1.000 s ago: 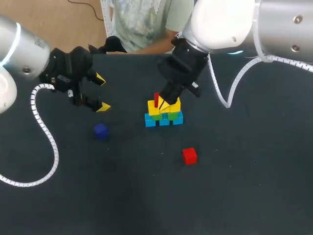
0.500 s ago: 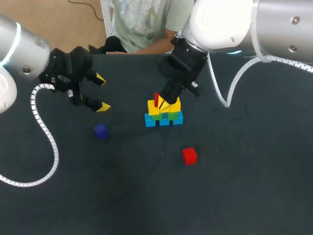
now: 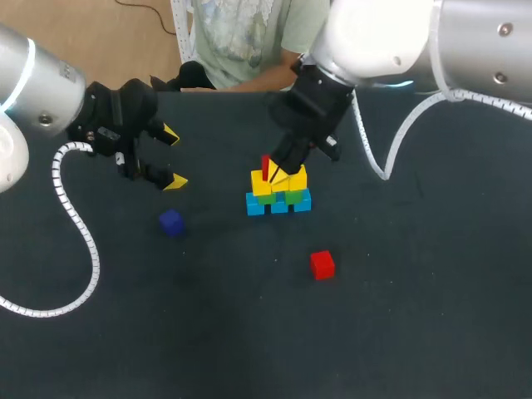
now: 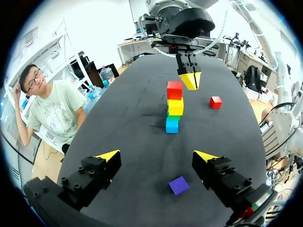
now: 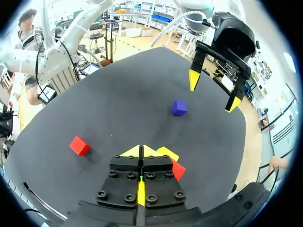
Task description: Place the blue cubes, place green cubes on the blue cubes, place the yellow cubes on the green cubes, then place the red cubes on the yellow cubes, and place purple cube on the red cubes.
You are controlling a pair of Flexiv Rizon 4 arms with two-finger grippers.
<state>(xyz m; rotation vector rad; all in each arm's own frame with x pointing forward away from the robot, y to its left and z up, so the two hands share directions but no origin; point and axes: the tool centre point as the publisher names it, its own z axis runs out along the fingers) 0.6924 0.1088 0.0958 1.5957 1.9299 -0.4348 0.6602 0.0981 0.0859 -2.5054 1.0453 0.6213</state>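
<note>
Dark table point(image 3: 391, 324), cube stack point(image 3: 278, 193), purple cube point(image 3: 171, 222)

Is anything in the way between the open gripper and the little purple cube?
No, nothing I can see. The left gripper is open, and the purple cube lies alone on the table just ahead of its fingers. The stack of cubes and the right gripper are farther off, beyond the cube.
</note>
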